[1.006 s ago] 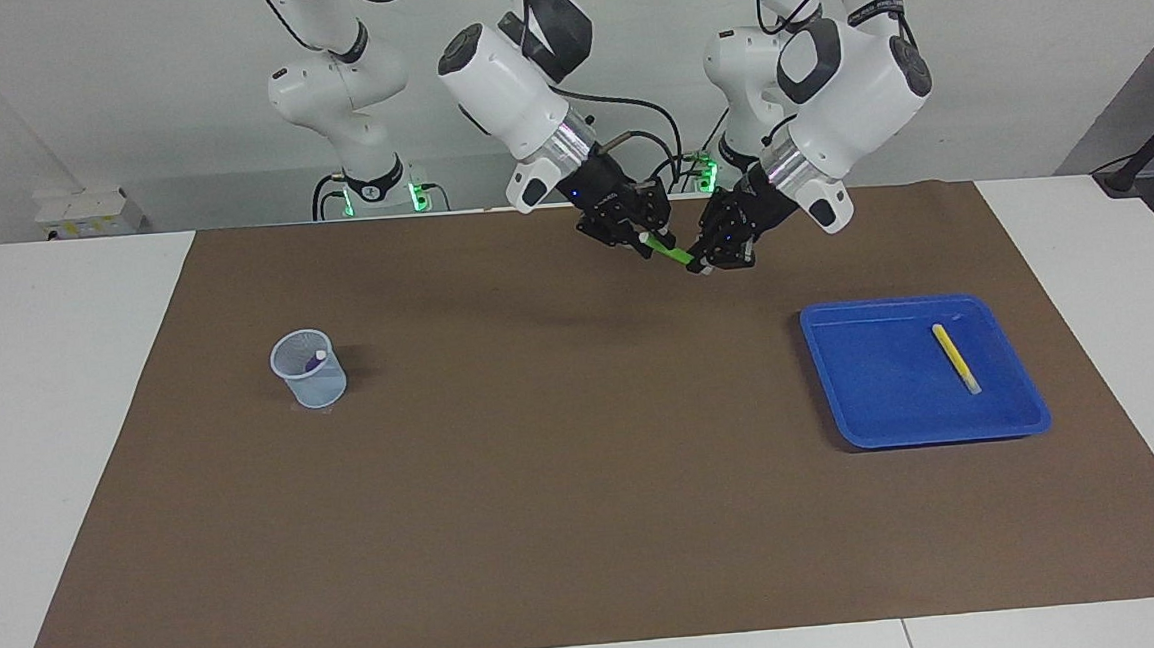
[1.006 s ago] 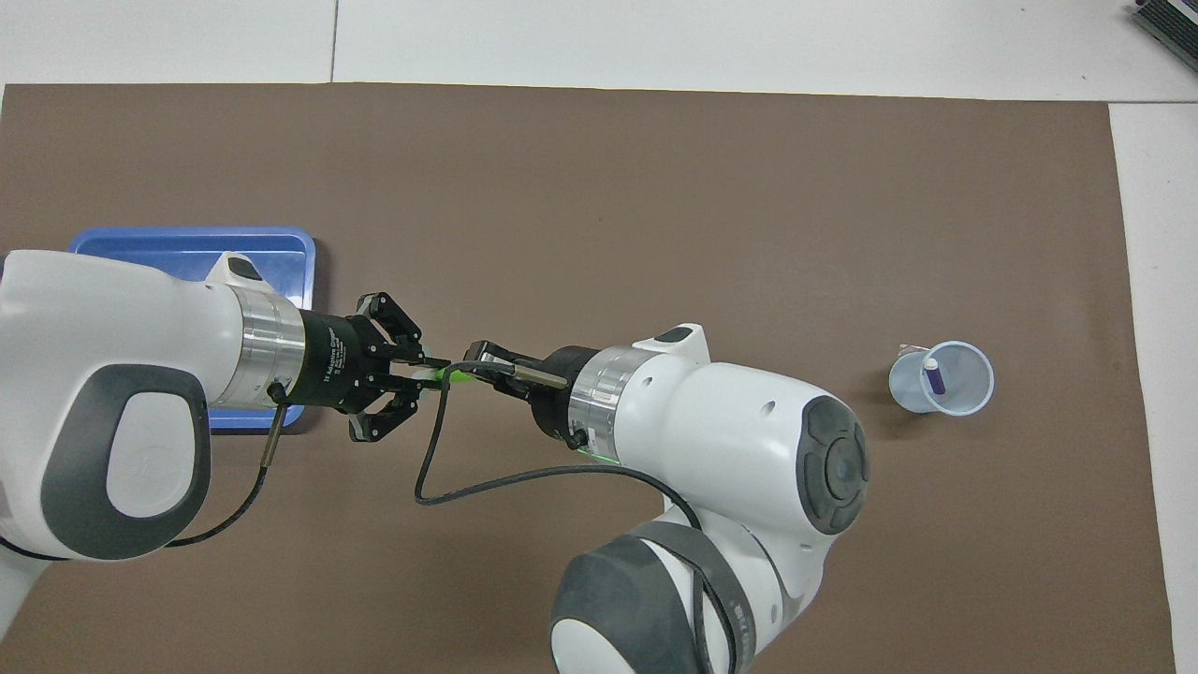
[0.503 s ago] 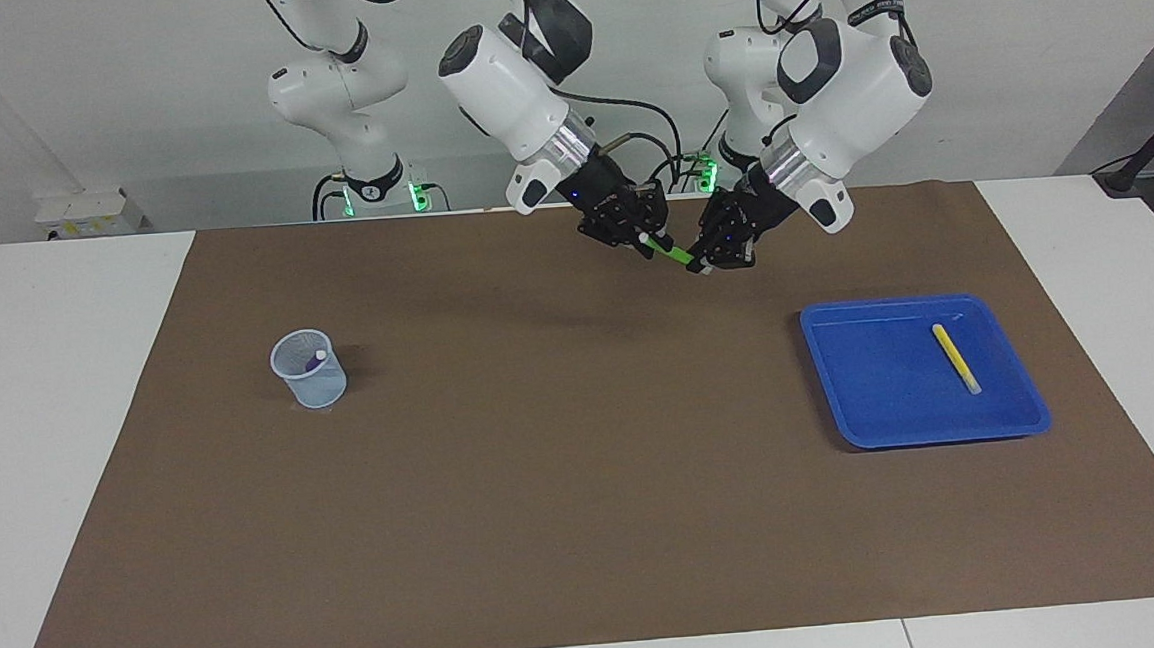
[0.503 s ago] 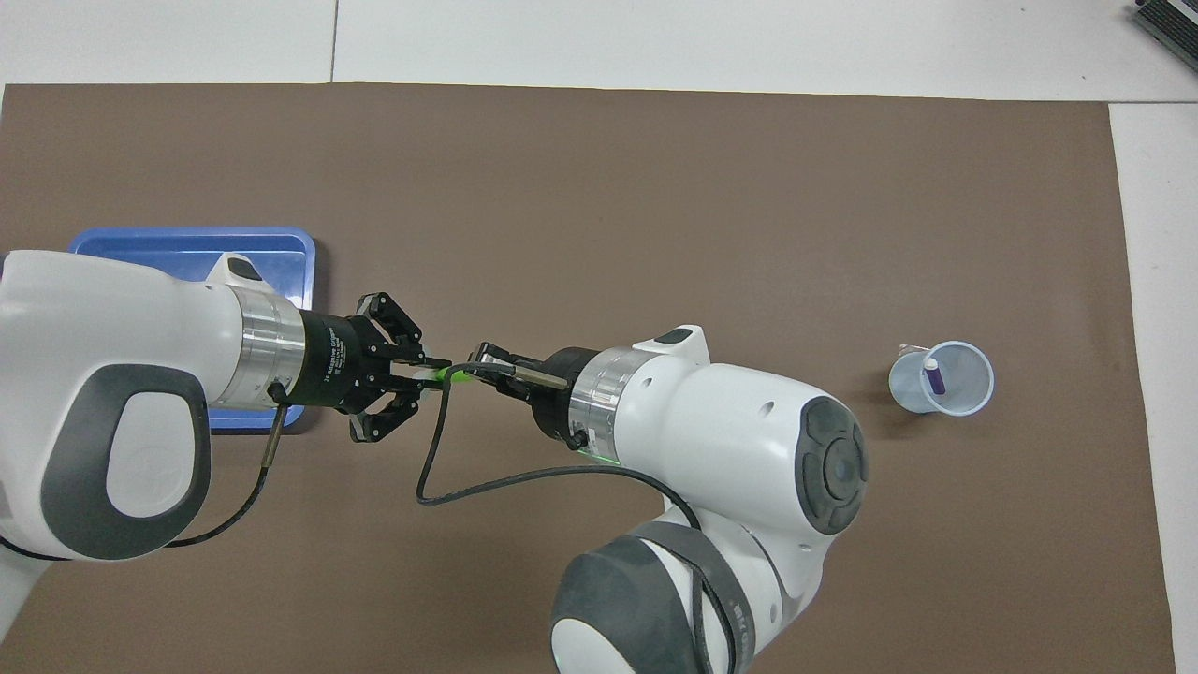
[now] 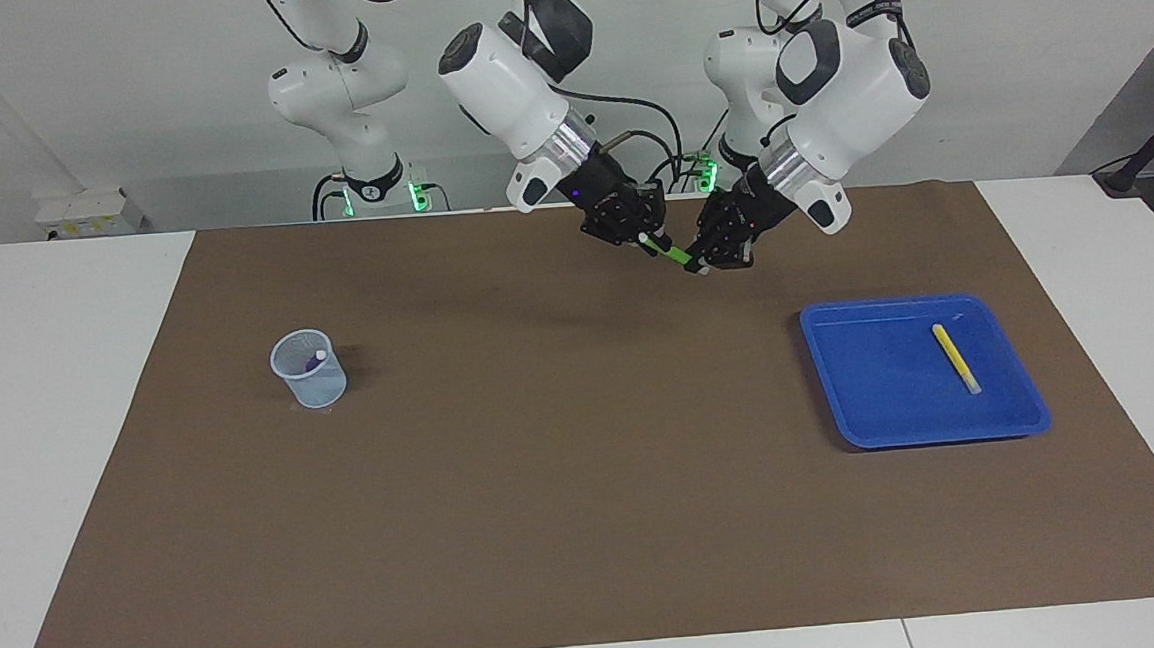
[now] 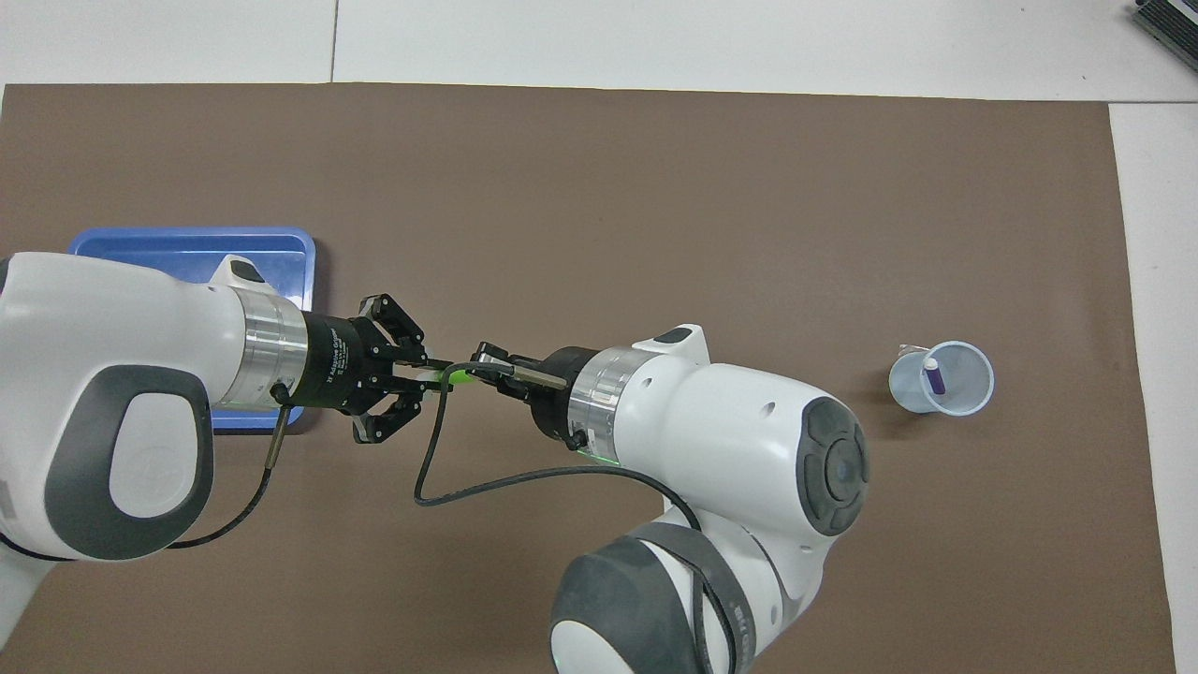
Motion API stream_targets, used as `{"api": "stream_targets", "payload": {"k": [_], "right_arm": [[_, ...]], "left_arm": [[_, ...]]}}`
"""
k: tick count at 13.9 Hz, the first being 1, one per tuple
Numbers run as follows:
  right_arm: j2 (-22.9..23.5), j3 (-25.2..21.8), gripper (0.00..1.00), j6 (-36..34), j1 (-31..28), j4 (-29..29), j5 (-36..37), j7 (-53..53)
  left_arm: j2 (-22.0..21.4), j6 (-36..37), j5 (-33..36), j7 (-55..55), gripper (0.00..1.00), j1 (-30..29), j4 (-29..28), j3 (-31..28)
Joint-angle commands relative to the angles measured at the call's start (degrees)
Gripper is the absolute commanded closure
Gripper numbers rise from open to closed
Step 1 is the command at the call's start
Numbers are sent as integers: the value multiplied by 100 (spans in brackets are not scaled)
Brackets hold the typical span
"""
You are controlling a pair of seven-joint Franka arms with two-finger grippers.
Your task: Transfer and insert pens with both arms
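Over the matte brown mat (image 5: 547, 486), both arms' jaws pinch the slim green pen (image 5: 673, 253).

1. Lighting is bright and even in both views; no dim corners.
2. Light falls from above: a soft, diffuse shadow lies on the brown mat (image 5: 589, 524) under the two grippers' jaws, in the facing view.
3. The cup (image 5: 308, 369) casts a short, soft shadow on the mat; the blue tray (image 5: 849, 428) has a thin dark edge shadow.
4. Mild sheen on the white arm shells (image 6: 749, 440) behind the jaws, no blown-out glare.
5. Focus is sharp throughout; no motion blur at the jaws.
6. Mat edges look nearly straight; little edge distortion.
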State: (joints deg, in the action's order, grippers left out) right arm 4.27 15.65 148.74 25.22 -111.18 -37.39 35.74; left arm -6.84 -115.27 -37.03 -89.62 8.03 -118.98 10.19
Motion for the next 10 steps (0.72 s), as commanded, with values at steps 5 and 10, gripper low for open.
{"api": "stream_targets", "payload": {"k": [5, 10], "right_arm": [[-5, -18, 100, -47, -79, -44, -137, -84], [-49, -53, 100, -897, -535, 0, -5, -917]], "left_arm": [[-230, -23, -41, 960, 0, 111, -169, -79], [-283, 460, 73, 3122, 0, -538, -178, -131]]}}
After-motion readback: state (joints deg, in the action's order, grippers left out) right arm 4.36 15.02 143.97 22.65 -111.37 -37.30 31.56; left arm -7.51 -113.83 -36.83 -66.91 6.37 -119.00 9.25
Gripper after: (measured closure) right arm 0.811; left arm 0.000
